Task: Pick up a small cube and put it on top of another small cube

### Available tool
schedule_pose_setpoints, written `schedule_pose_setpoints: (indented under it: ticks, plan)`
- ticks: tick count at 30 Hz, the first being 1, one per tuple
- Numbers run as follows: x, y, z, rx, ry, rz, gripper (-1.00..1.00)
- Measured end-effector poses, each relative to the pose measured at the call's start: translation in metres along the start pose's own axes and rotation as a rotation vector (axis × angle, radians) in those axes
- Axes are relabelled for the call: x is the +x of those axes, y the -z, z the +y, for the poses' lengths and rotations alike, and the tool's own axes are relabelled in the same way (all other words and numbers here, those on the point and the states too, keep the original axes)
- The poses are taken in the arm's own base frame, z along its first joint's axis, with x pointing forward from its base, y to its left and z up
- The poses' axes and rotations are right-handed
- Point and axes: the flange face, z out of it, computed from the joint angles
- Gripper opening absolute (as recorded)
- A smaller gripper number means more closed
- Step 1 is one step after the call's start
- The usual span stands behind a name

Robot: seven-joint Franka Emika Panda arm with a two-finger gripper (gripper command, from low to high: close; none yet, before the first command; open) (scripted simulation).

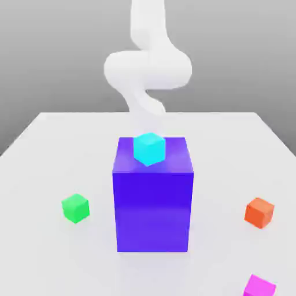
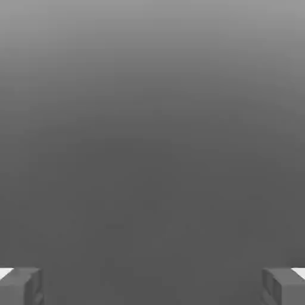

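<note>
Note the glossy, smooth blue block (image 1: 152, 211); your arm (image 1: 148, 69) appears smooth, the counter (image 1: 34, 231) pale and faintly reflective.

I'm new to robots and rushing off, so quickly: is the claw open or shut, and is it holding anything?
Claw: open, fingers wide apart, nothing held between them.

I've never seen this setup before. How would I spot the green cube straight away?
Find the big, glossy deep-blue block on the white table. The small bright green cube sits on the tabletop beside it, towards the exterior view's left. Unlike the small cyan cube, it isn't on the block.
</note>
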Motion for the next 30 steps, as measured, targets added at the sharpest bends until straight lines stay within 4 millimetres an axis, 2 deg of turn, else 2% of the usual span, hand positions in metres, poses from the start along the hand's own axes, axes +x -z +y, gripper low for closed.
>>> schedule_pose_setpoints:
  ticks: [5, 9, 13, 17, 22, 30]
  plan:
    - [-0.021, -0.087, -0.02, -0.094, -0.097, -0.081, 0.0]
    - [-0.046, -0.154, -0.029, -0.172, -0.169, -0.137, 0.0]
    - [-0.08, -0.219, -0.031, -0.255, -0.238, -0.187, 0.0]
    - [-0.122, -0.281, -0.027, -0.341, -0.302, -0.231, 0.0]
    - [-0.183, -0.351, -0.011, -0.455, -0.38, -0.277, 0.0]
    - [-0.29, -0.445, 0.039, -0.651, -0.506, -0.321, 0.0]
